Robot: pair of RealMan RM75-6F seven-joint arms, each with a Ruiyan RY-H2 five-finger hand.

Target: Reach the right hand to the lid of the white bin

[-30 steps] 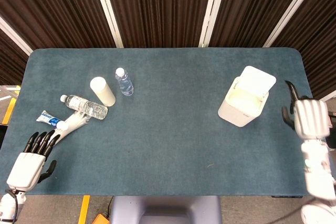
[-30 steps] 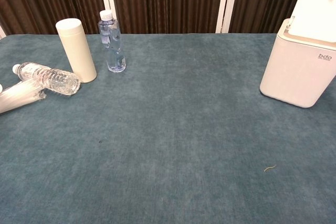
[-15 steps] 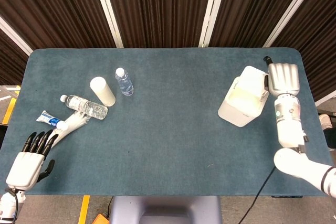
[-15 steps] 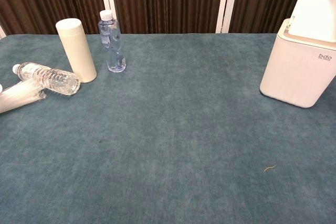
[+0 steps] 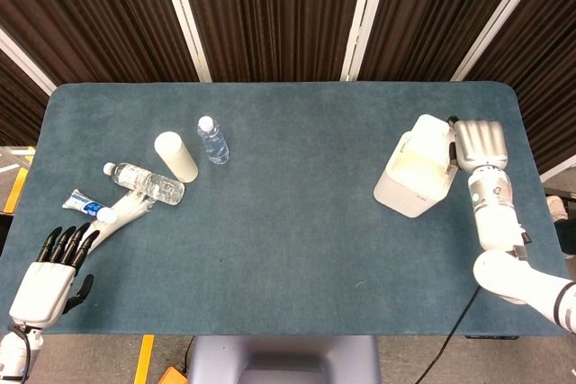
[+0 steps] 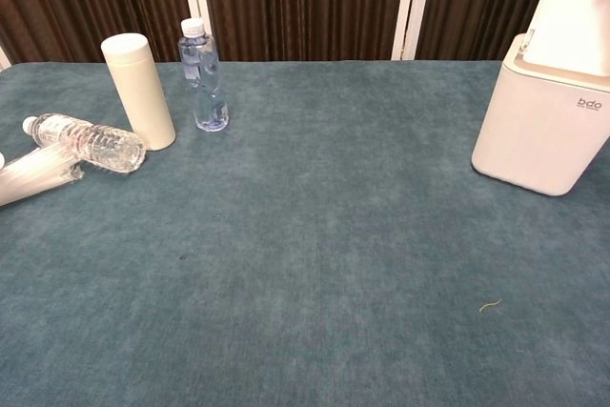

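On the table (image 5: 297,213): two bottles (image 5: 213,139), one white bin (image 5: 416,173).

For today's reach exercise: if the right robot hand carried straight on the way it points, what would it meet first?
Probably the raised lid of the white bin: the right robot hand is beside it already, though contact is unclear.
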